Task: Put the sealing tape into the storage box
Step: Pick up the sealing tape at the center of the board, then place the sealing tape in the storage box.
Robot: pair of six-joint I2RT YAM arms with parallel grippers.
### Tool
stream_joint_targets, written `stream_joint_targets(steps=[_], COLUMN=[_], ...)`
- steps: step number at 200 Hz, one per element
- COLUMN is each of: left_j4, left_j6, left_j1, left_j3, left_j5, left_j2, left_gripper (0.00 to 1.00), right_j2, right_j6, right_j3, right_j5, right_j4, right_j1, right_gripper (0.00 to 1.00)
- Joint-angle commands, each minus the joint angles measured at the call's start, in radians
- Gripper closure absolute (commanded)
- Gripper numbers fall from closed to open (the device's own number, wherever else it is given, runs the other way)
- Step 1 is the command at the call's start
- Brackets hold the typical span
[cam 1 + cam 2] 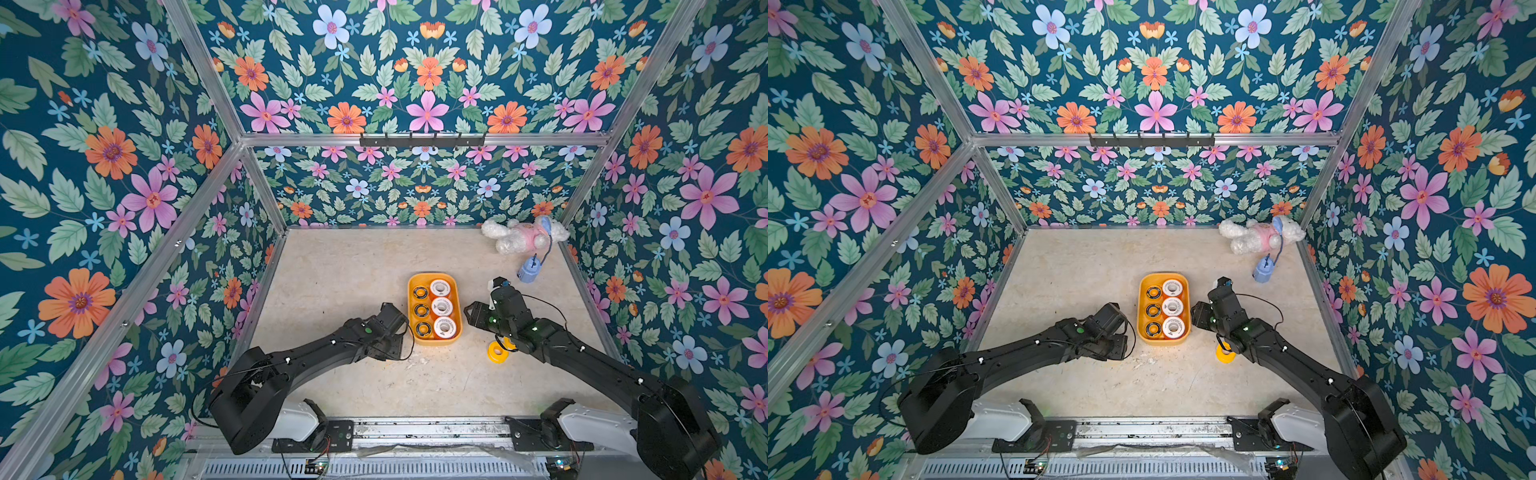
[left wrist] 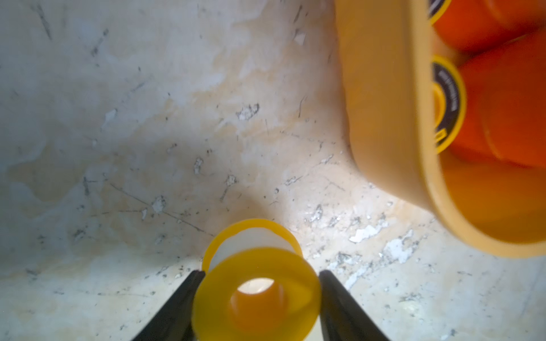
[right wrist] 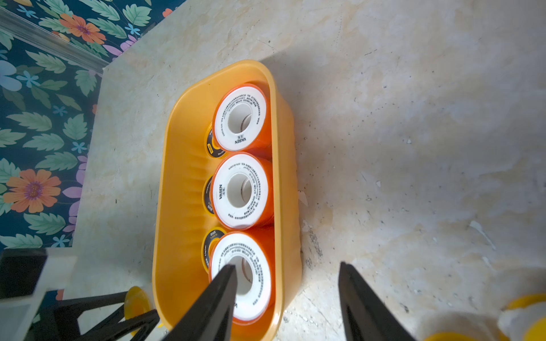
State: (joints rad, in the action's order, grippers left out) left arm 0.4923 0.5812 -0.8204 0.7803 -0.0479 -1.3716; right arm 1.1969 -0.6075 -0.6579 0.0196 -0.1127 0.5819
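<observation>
Left tool (image 2: pixel 260 274) is clamped on a plain yellow spool (image 2: pixel 298 295) just off the near-left corner of the storage box (image 3: pixel 177 206). The jaws press opposite sides of the flange rim and the centre hole faces the wrist camera. Can't tell if the spool is clear of the worktop (image 1: pixel 332 291) yet. Right tool (image 3: pixel 286 264) is spread and empty over the box's near-right edge, with one finger above the nearest white-faced spool and the other outside the wall. The box holds a row of three white-faced, orange-rimmed spools (image 3: pixel 239 192) along its right side and three black-faced ones (image 1: pixel 421 309) along its left, sitting lower. More loose yellow spools (image 1: pixel 495 351) sit off the box's near-right corner, partly under the right arm. Handling, my read: the spools are light, hard plastic, not fragile, with smooth flanges that will slip under a skewed pinch. The tape winding between the flanges looks soft, so grip the rims across the full diameter, as the left tool does now. Round means one rolls if it lands on edge, so release it flat and low. The only room looks to be on top of the black-faced row. The box looks light too and would likely slide if a finger clips the wall.
</observation>
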Motion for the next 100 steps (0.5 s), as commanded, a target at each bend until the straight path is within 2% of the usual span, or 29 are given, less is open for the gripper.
stream_joint_targets(steps=[1,50,100], left_j4=[0.019,0.005,-0.005], left_j6=[-0.041,-0.108,-0.17], left_j1=[0.028,0.103,0.127], left_j3=[0.061,0.269,0.521], left_j5=[-0.019,-0.006,0.018], left_j2=[0.0,-0.082,-0.279], left_gripper=[0.35,0.35,0.35], right_j2=[0.028,0.118,0.216], right_j6=[0.011,0.018,0.028], right_j3=[-0.017,-0.066,-0.111], right_j5=[0.036,0.014,0.011], right_j4=[0.042,0.05,0.057], right_j1=[-0.001,-0.001,-0.001], right_gripper=[0.4,0.43,0.56])
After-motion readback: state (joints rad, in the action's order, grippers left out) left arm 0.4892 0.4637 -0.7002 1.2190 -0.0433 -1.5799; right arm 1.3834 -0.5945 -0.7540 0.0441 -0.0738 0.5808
